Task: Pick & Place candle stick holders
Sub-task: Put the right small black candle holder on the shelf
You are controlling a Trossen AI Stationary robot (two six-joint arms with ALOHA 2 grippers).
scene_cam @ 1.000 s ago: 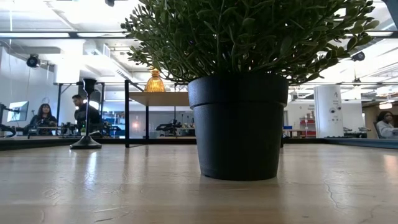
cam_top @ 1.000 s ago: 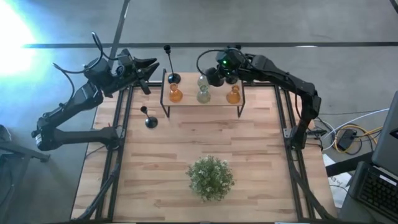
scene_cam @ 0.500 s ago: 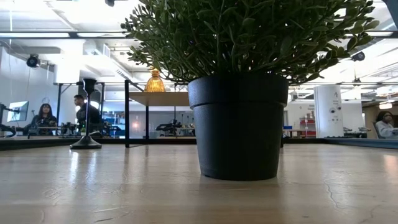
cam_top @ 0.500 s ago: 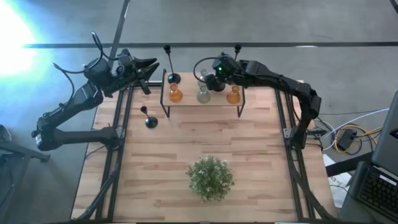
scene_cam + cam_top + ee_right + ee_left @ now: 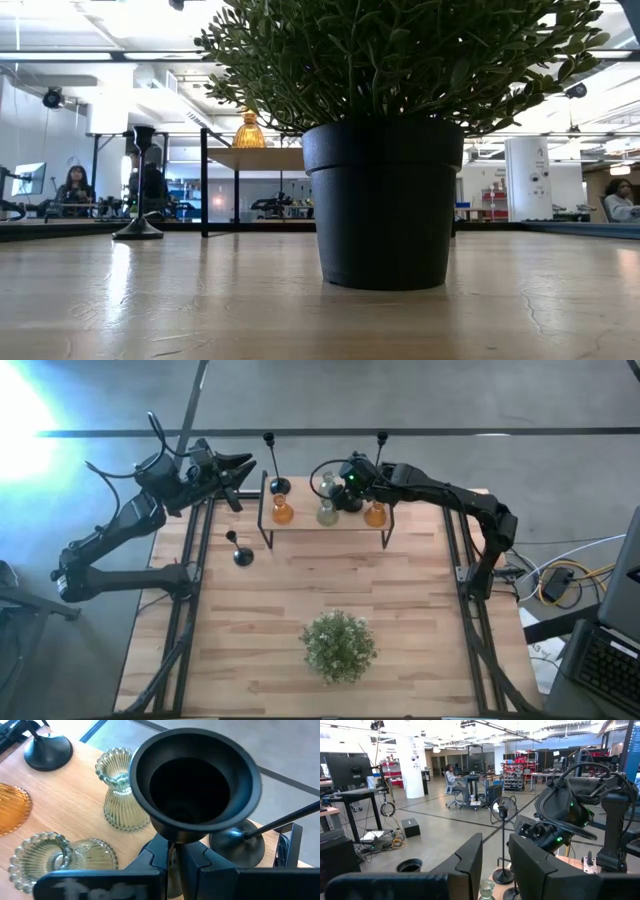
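A low shelf (image 5: 325, 525) stands at the table's far middle. On it are two amber glass holders (image 5: 283, 512) (image 5: 375, 513), two pale green ones (image 5: 327, 512) (image 5: 325, 486) and a tall black holder (image 5: 272, 460). A second tall black holder (image 5: 381, 440) rises behind my right arm. A short black holder (image 5: 238, 552) stands on the table left of the shelf. My right gripper (image 5: 345, 492) is over the shelf, shut on another short black holder (image 5: 195, 785). My left gripper (image 5: 243, 466) is open and empty past the table's far left corner. My right gripper pinches the short black holder's thin stem (image 5: 172, 845) just under its cup, between its two fingers (image 5: 155, 855). The holder is upright, cup opening up. The fingers hide its base, so I cannot tell whether it stands on the shelf.
A bushy green plant in a black pot (image 5: 339, 645) stands in the table's near middle and fills the low view (image 5: 385, 200). Bare wood lies between it and the shelf. People sit in the room behind the table (image 5: 72, 185).
My right gripper has come down over the shelf among the glass holders, carrying the short black holder. My left arm has kept still.
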